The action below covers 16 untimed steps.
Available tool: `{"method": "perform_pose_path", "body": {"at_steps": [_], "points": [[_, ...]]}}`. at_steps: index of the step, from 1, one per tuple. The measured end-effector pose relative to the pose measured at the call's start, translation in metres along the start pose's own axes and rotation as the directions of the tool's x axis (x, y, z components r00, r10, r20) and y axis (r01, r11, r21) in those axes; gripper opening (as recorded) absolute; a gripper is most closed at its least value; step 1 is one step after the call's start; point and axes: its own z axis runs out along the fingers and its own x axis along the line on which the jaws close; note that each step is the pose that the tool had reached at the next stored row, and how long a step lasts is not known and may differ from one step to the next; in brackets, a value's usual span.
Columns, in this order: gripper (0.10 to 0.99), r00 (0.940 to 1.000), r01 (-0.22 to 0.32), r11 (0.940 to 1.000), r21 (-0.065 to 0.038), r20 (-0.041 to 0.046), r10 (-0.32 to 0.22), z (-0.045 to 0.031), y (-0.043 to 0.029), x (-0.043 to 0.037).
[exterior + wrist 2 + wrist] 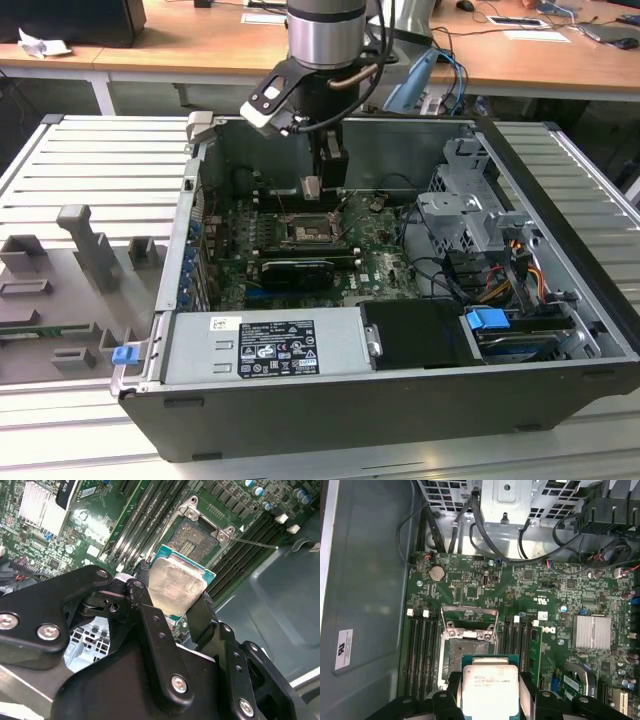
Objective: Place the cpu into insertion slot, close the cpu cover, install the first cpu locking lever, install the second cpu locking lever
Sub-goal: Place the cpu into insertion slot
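Silvery-beige cpu (490, 689) is pinched tight in your gripper (175, 594), hanging above the open socket (462, 652) on the motherboard (545, 595). It's not seated yet; the cpu cover (470, 615) stands raised, so seating it and closing the cover still look undone to me.

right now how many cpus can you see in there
1. The cpu is clamped in the jaws of the gripper, above the open, empty socket on the motherboard. Parts of the case are hidden, so another could lie unseen.
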Motion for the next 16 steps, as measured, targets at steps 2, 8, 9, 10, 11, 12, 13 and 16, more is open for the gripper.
{"method": "perform_pose_path", "body": {"at_steps": [2, 8, 9, 10, 11, 12, 13, 16], "points": [[0.541, 1.0, -0.009, 1.0, 0.0, 0.0011, 0.009, 0.0065, -0.001, 0.0003], [0.541, 0.9995, -0.032, 0.9995, 0.0, 0.0033, 0.032, 0.0228, -0.0028, 0.0009], [0.541, 0.9995, -0.032, 0.9995, 0.0, 0.0034, 0.032, 0.0245, -0.003, 0.001], [0.541, 0.9995, -0.032, 0.9995, 0.0, 0.0034, 0.032, 0.0264, -0.0033, 0.0011], [0.541, 0.9995, -0.032, 0.9995, 0.0, 0.0034, 0.032, 0.0301, -0.0038, 0.0016], [0.541, 0.9995, -0.032, 0.9995, 0.0, 0.0034, 0.032, 0.0329, -0.0042, 0.0022], [0.541, 0.9995, -0.032, 0.9995, 0.0, 0.0034, 0.032, 0.0345, -0.0044, 0.0026], [0.541, 0.9995, -0.032, 0.9995, 0.0, 0.0034, 0.032, 0.0405, -0.005, 0.0038]]}}
